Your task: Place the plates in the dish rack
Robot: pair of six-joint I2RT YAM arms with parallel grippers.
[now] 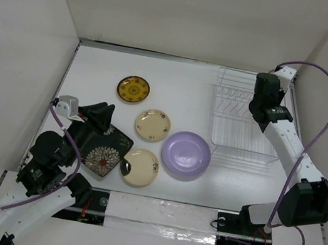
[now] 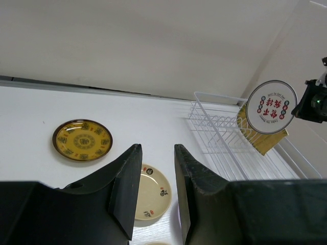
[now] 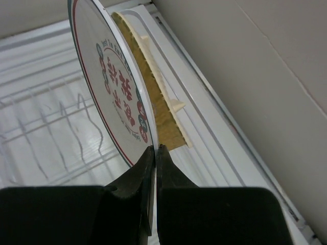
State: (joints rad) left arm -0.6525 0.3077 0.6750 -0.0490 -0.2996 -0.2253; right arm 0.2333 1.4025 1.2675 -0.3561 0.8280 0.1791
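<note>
**Now: white plate held on edge over the far end of the rack**

Firmly pinched at its right-hand rim by the right tool (image 3: 155,149), whose jaws are closed tight on it, the white round plate (image 3: 110,87) stands on edge above the far right part of the dish rack (image 1: 240,120). It is thin, glossy and flat-faced, with red and dark marks ringed by a fine red line. Its printed face is turned toward the left side of the scene. Just behind it the mustard squarish plate (image 3: 153,97) is propped in the rack, its ridged, matte back showing.

The rack is thin white wire with rows of upright prongs, and its longer side seems to run near to far.

The left tool (image 2: 156,148) hovers with its jaws partly apart and nothing between them, above the black square plate (image 1: 105,150). Lying flat on the white tabletop (image 1: 97,66) are the dark-yellow patterned plate (image 1: 133,89), two cream round plates (image 1: 152,125) and the smooth lavender plate (image 1: 186,154).
</note>
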